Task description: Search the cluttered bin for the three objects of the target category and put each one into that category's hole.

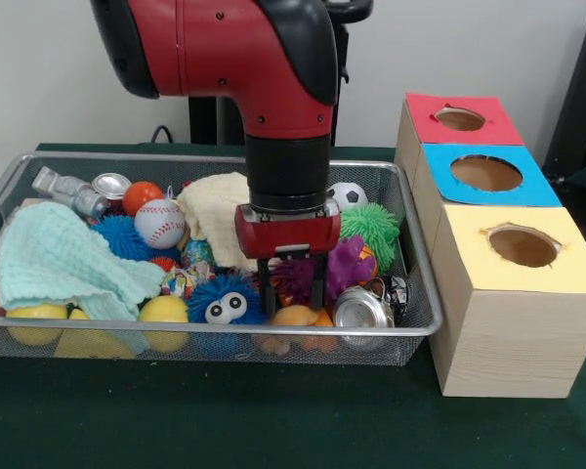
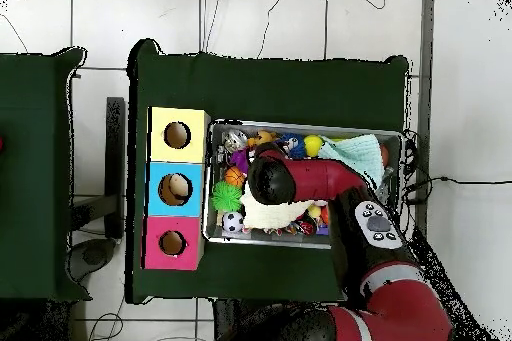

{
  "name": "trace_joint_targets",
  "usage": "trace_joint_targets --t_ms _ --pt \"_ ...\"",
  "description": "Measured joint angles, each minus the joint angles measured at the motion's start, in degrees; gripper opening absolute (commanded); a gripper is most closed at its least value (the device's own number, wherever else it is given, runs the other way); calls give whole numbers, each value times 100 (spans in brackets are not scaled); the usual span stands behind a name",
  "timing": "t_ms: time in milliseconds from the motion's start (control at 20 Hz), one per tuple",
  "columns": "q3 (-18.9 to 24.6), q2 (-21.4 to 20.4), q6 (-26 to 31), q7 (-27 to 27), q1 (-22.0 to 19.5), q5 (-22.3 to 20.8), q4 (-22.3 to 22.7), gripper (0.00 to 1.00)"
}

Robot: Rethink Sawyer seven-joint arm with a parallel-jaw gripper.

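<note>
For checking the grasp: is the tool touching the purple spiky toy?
Cannot tell. In the front view the tool overlaps the purple spiky toy, but no contact or gap shows plainly; overhead, the arm hides it.

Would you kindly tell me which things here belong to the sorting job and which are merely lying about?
Job: bin, red-faced hole, gripper with fingers apart in front of the purple toy.
Lying about: blue-faced hole, yellow-faced hole, green table cover.

A glossy red arm (image 1: 225, 49) with black curved panels is seen, small dark screws dotted along its casing. A black ribbed collar (image 1: 287, 173) is joined to a red block, from which the pincer (image 1: 291, 283) with two dark prongs is hung.
</note>
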Motion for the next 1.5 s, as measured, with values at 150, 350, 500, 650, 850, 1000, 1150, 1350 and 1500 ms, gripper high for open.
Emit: trace_joint_targets --t_ms 150,350,500,650,850,1000,1150,1350,1500 --pt "-14 107 -120 0 52 -1 -35 100" --pt "-21 179 -266 0 78 -1 -70 100" --pt "-23 184 -312 0 77 -1 -90 100" --pt "-44 185 -312 0 80 -1 -99 100" --pt "-160 191 -314 0 154 -1 -136 100" --pt "-227 191 -314 0 209 -1 -158 100" --pt "-330 197 -314 0 273 -1 -191 0" --pt "-378 203 -314 0 286 -1 -213 0" --pt "-400 206 -314 0 287 -1 -225 0"
